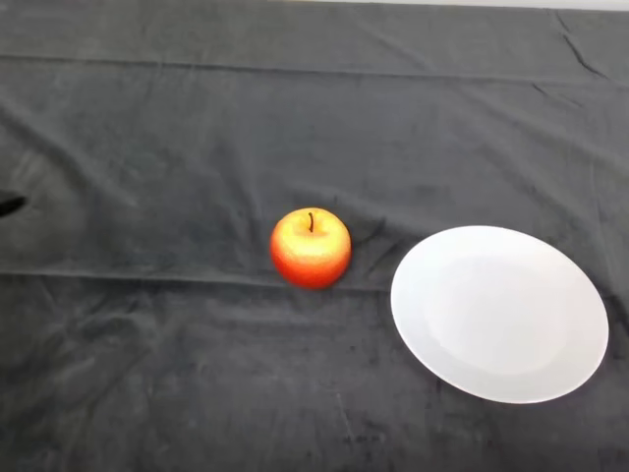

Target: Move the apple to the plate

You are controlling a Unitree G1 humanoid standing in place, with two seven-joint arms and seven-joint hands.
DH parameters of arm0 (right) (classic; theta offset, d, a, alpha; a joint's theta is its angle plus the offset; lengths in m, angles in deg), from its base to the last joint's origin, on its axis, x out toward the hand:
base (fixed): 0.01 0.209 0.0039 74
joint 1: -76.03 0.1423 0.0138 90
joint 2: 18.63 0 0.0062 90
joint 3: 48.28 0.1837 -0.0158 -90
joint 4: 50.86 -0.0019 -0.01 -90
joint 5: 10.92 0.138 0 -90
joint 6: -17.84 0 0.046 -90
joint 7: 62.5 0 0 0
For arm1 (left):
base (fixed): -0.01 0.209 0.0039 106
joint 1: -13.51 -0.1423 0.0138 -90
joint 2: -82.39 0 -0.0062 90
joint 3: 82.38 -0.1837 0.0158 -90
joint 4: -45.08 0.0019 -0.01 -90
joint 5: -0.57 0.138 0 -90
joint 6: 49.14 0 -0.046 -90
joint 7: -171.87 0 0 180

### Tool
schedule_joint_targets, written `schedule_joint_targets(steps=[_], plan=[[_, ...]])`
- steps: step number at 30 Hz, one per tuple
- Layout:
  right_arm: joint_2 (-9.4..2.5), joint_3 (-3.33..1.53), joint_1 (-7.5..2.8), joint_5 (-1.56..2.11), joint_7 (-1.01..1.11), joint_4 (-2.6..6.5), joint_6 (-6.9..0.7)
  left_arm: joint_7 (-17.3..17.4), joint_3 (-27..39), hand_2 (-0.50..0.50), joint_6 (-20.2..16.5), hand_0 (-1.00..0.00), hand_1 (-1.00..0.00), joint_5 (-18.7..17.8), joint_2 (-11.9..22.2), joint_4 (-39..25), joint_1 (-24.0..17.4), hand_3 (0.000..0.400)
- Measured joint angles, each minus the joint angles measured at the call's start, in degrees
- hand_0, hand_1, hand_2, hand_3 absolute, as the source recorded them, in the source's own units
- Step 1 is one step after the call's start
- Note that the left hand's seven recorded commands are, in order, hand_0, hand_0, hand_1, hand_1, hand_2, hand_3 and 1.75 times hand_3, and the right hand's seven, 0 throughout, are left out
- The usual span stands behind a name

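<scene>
One round glossy apple (311,248) | smooth white plate (499,313) | wrinkled dark cloth (197,118)

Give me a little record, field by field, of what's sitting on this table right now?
surface: dark cloth over the table
apple: red and yellow apple, upright with its stem up, on the cloth near the middle
plate: white plate, nothing on it, to the right of the apple
apple and plate: apart, not touching
robot hand: only a small dark tip shows at the left edge
task status: apple not yet on the plate
</scene>
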Motion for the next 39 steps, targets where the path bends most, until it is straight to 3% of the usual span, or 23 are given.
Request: schedule_joint_targets(steps=[10, 17, 35, 39], plan=[[0.0, 0.0, 0.0, 0.0, -0.01, 0.0, 0.0, 1.62, -5.74, 0.0, -5.67, 0.0, 0.0, 3.38, -3.89, -9.13, -4.19, 0.0], [-0.02, -0.02, 0.0, 0.0, -0.04, 0.0, 0.0, 2.38, -9.79, 0.0, -9.23, 0.0, 0.0, 5.11, -7.45, -10.44, -4.41, 0.0], [-0.03, -0.01, 0.0, 0.0, -0.12, 0.0, 0.0, 3.49, -20.14, 0.0, -10.57, 0.0, 0.0, 5.91, -12.89, -9.83, -3.94, 0.0], [-0.04, -0.03, 0.0, 0.0, -0.13, -0.01, 0.0, 3.45, -22.56, 0.0, -10.56, 0.0, 0.0, 6.08, -13.79, -6.81, -3.1, 0.0]])
